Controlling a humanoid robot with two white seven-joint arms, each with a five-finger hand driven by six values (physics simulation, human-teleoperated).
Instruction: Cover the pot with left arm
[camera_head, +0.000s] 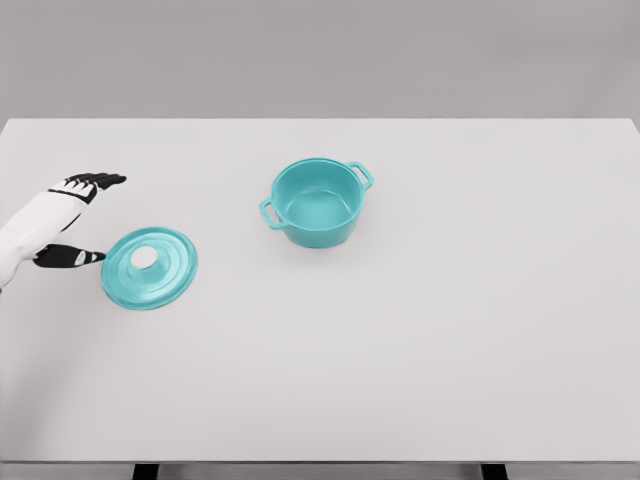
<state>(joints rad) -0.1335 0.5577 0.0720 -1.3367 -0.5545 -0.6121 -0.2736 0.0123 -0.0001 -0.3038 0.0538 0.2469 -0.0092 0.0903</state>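
Beside the lid (149, 267) on the table (420, 360), the left hand (62, 220) is spread and empty; it should probably pinch the knob squarely before carrying it over the pot (317, 203)

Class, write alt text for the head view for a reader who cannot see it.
A white robot left hand, fingers open, reaches toward a teal lid lying flat on a white table. An uncovered teal pot stands apart, to the lid's right.

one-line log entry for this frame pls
phase: reaching for lid | left hand: open, just left of lid | lid: flat on table | pot: uncovered, upright | right arm: not in view
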